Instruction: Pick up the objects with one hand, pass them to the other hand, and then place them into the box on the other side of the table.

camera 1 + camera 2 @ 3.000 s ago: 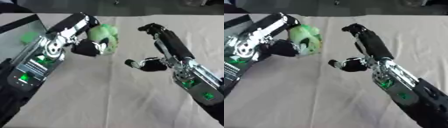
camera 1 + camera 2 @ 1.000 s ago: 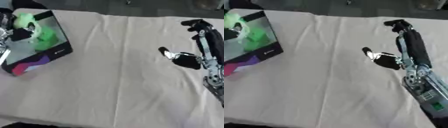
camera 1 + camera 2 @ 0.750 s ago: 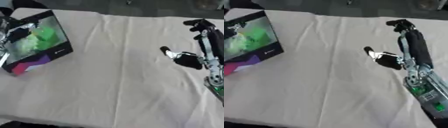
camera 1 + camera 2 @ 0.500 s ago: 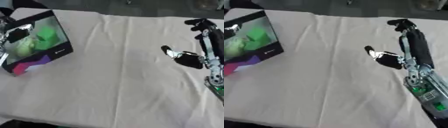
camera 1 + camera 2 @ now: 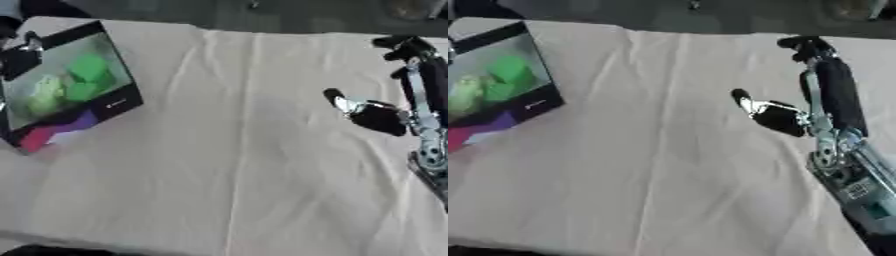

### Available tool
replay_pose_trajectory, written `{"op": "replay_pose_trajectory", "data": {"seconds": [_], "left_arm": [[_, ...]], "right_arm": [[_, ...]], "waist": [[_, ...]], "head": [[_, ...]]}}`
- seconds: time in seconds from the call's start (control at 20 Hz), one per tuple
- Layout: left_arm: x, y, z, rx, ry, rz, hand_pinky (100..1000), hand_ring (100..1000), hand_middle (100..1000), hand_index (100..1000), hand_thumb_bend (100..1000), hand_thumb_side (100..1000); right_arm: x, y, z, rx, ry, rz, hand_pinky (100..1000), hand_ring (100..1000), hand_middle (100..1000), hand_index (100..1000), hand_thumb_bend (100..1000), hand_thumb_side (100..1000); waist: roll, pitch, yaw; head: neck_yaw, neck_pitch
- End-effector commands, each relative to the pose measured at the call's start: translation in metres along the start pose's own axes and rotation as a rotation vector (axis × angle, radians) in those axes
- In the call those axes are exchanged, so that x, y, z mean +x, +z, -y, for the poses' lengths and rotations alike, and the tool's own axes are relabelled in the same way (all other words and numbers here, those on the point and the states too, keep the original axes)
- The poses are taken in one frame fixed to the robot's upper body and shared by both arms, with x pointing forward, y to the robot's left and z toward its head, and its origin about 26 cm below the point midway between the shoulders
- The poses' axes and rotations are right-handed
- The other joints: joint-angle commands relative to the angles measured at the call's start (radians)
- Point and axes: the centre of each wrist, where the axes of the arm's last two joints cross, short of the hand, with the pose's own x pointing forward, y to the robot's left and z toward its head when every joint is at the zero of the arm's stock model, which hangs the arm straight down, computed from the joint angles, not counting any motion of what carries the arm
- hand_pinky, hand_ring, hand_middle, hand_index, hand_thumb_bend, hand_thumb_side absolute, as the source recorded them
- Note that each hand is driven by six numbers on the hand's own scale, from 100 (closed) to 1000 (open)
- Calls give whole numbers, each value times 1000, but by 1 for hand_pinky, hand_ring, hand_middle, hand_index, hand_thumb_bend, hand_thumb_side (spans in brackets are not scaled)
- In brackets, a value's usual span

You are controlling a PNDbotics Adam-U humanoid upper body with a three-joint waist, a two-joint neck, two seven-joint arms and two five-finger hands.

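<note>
Cream cloth, creased with long folds, covered the table (image 5: 227,165) from edge to edge, with a dark floor beyond it at twelve o'clock. Over at ten o'clock sat the box (image 5: 70,85), black-walled, tipped so its open face looked up at the camera, a magenta and purple patch on its lower side. Inside it lay the green objects (image 5: 86,76): a brighter green lump toward the upper middle, a paler yellow-green one just beside it at its eight o'clock, the two touching or nearly so; their exact shapes could not be made out. At the box's far left rim a dark bit of the left hand (image 5: 19,56) showed against the picture's edge, too little of it in view to tell how its fingers were set. Across the table at three o'clock, well apart from the box, the right hand (image 5: 773,116) hung above the cloth, thumb jutting out toward nine o'clock, fingers bent over toward nine o'clock, spread and holding nothing, its silver-jointed forearm running down toward five o'clock.
</note>
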Motion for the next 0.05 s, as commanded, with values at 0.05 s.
{"op": "replay_pose_trajectory", "data": {"seconds": [0.05], "left_arm": [[16,8,-14,63,104,90,1000,715,766,742,100,632]], "right_arm": [[-2,-4,12,-70,-38,-1,586,766,817,832,589,330]], "waist": [[-13,-20,-1]], "head": [[-12,-1]]}}
